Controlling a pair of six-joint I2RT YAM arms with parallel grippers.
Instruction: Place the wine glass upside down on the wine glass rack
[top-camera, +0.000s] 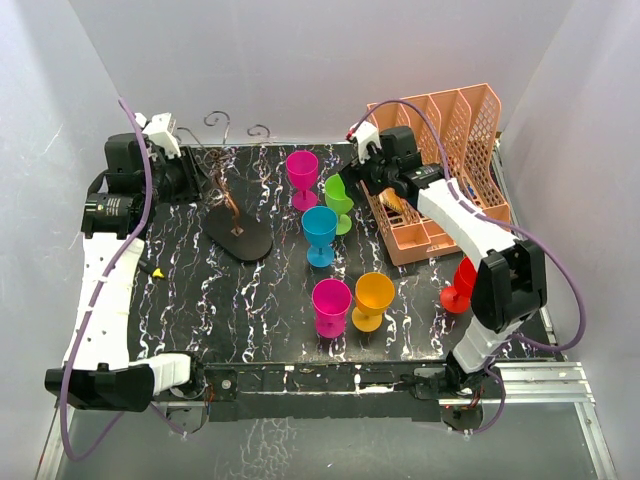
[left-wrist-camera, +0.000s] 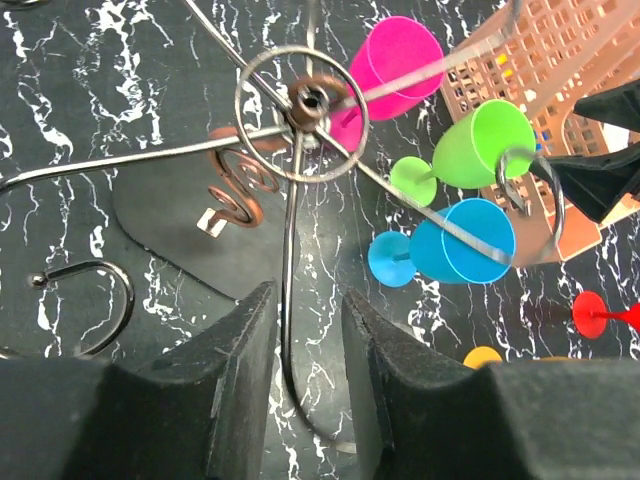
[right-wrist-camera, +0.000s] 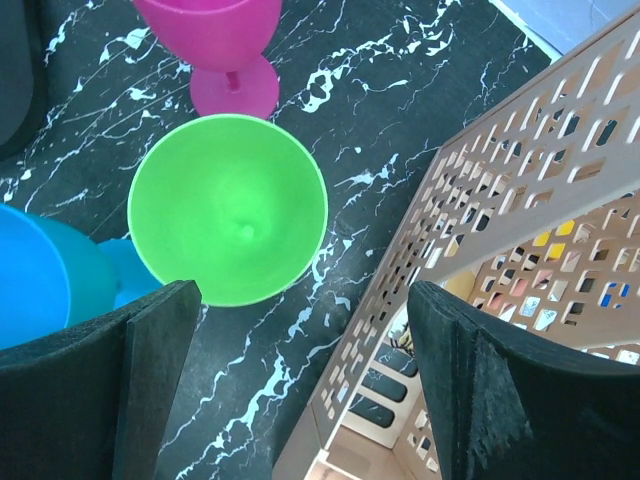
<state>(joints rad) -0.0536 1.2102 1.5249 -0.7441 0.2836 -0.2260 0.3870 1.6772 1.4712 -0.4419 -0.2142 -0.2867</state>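
Several plastic wine glasses stand upright on the black marbled table: pink (top-camera: 302, 175), green (top-camera: 338, 200), blue (top-camera: 320, 232), magenta (top-camera: 331, 305), orange (top-camera: 372, 298), and a red one (top-camera: 460, 285) partly behind my right arm. The wine glass rack has a black disc base (top-camera: 240, 238) and curled wire arms (left-wrist-camera: 305, 100). My left gripper (left-wrist-camera: 307, 295) hovers over the rack top, jaws narrow but apart, with one wire arm (left-wrist-camera: 288, 300) running between them. My right gripper (right-wrist-camera: 305, 295) is open above the table, between the green glass (right-wrist-camera: 228, 208) and the organizer wall.
A peach slotted desk organizer (top-camera: 450, 150) stands at the back right, its perforated wall (right-wrist-camera: 520, 150) right under my right gripper. White walls close in the table on three sides. A small yellow piece (top-camera: 158, 272) lies near the left arm.
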